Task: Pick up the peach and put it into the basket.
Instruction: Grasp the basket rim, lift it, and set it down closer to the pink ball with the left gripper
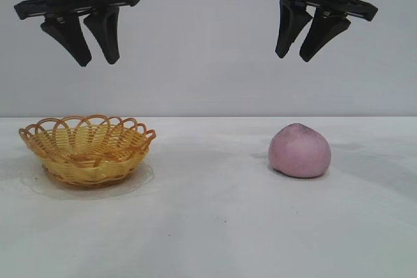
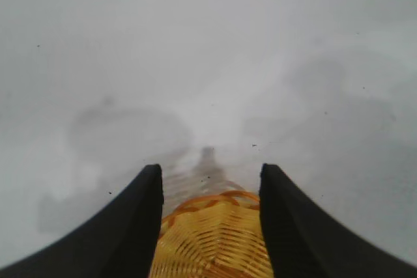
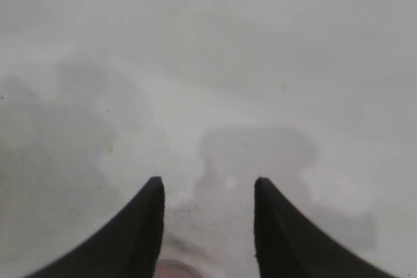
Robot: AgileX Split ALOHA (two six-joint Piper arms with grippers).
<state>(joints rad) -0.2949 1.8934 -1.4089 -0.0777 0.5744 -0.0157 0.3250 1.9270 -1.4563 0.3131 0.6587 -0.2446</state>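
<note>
Both grippers aloft, fingers (image 1: 109, 37) parted, empty

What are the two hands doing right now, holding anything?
Left hand: open, empty, up above the basket.
Right hand: open, empty, up above the peach.

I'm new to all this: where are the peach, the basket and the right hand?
peach (image 1: 300, 152), exterior view, middle of its pink side.
basket (image 1: 88, 151), exterior view, front woven wall.
right hand (image 1: 304, 49), exterior view, gap between its open fingertips, above the peach.

white table (image 1: 215, 226), pale grey wall (image 1: 195, 43)
</note>
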